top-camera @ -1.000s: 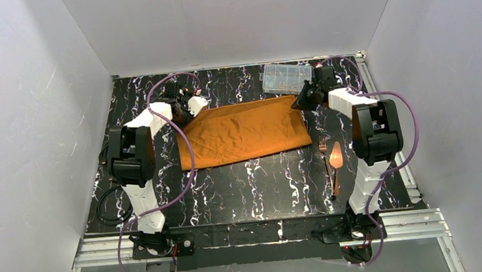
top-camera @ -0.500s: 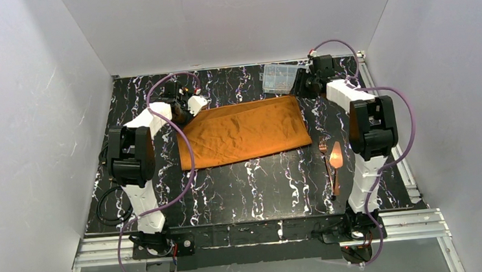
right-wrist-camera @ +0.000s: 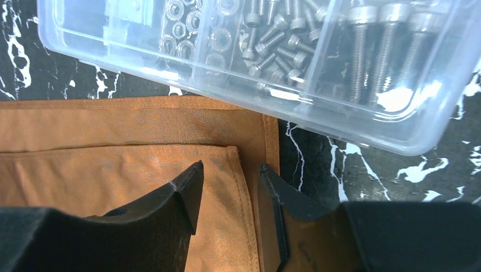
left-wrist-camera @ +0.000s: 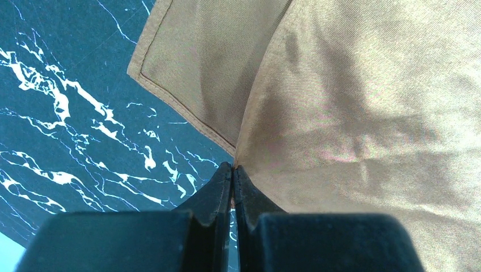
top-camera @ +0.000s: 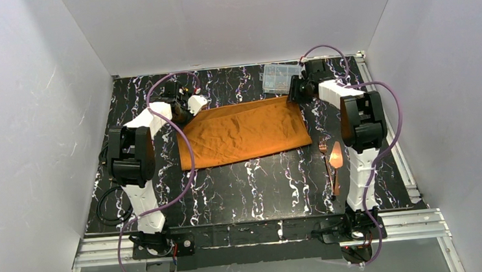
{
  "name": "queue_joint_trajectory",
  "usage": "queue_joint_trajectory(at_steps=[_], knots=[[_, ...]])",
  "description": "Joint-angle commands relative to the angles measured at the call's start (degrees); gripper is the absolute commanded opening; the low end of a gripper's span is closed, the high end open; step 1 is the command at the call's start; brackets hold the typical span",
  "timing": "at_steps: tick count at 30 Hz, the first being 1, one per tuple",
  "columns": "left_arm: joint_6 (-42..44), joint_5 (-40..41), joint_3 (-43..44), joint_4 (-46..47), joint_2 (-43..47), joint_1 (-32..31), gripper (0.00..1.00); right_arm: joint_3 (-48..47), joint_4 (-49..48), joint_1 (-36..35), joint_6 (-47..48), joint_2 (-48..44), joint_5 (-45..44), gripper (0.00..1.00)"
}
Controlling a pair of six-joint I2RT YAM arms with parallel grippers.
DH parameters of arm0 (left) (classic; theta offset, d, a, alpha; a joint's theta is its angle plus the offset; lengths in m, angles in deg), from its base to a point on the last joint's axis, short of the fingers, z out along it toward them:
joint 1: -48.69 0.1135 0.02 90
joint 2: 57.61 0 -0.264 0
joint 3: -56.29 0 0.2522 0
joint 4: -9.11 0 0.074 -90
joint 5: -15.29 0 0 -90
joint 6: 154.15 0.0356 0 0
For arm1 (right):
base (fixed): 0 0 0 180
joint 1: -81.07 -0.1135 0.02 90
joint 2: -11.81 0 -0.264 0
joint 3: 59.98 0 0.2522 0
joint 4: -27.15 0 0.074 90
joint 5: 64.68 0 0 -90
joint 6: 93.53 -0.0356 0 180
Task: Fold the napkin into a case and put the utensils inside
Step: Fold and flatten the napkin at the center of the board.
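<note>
The rust-orange napkin (top-camera: 244, 132) lies folded in two layers in the middle of the table. My left gripper (top-camera: 189, 109) is at its far left corner, shut on a pinched-up fold of the cloth (left-wrist-camera: 317, 113); its jaws (left-wrist-camera: 233, 170) are pressed together. My right gripper (top-camera: 295, 93) is open just above the napkin's far right corner (right-wrist-camera: 238, 153), its jaws astride the top layer's hemmed edge and holding nothing. The copper utensils (top-camera: 333, 162), a fork among them, lie on the table right of the napkin, near the right arm.
A clear plastic compartment box (top-camera: 280, 77) of screws and nuts (right-wrist-camera: 295, 34) stands right behind the napkin's far right corner, close to my right gripper. Black cables lie at the table's left edge (top-camera: 106, 205). White walls enclose the table.
My right arm's wrist has swung back and to the left, bringing its gripper from the napkin's right edge toward the clear box. The left gripper and the napkin have stayed put.
</note>
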Motion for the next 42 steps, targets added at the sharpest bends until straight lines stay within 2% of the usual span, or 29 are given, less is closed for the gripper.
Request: queue_joint_trajectory(at_steps=[1, 21, 30, 37, 42], knots=[[-0.4, -1.2, 1.7, -0.8, 2.3, -0.5, 0.0, -3.3, 0.6, -1.1, 0.8, 1.4, -0.4, 0.48], [-0.4, -1.4, 1.1, -0.9, 2.1, -0.6, 0.0, -2.1, 1.6, -2.5, 0.6, 1.6, -5.2, 0.34], [-0.2, -1.6, 1.2, -0.9, 2.1, -0.6, 0.0, -2.6, 2.8, -5.6, 1.8, 1.6, -11.0, 0.26], [-0.2, -1.7, 1.1, -0.8, 2.5, -0.6, 0.0, -2.2, 2.6, -7.5, 2.1, -0.8, -16.6, 0.06], [0.0, -1.6, 0.6, -0.7, 3.2, -0.6, 0.0, -1.3, 1.6, -7.5, 2.3, -4.8, -21.5, 0.03]])
